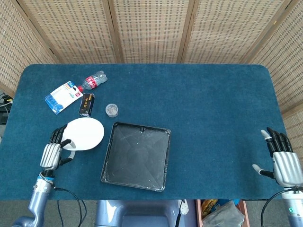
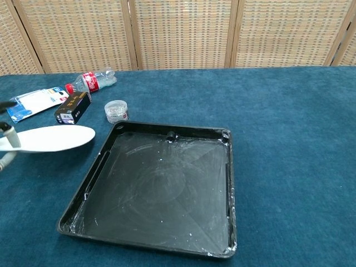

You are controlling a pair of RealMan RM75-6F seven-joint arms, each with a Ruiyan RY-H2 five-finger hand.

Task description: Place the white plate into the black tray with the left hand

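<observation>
The white plate [image 1: 86,133] [image 2: 53,138] hangs above the table, left of the black tray [image 1: 136,156] [image 2: 161,183], and looks nearly edge-on in the chest view. My left hand [image 1: 53,152] [image 2: 4,139] holds it by its left rim, with fingers over the top and the thumb under. The tray has nothing in it. My right hand [image 1: 283,161] hovers above the table's right front corner with fingers apart and holds nothing; the chest view does not show it.
Behind the plate lie a black box [image 1: 86,105] [image 2: 72,107], a small clear jar [image 1: 111,110] [image 2: 115,110], a plastic bottle [image 1: 93,80] [image 2: 90,81] and a blue-white packet [image 1: 64,96] [image 2: 32,102]. A wicker screen [image 1: 151,28] stands behind the table.
</observation>
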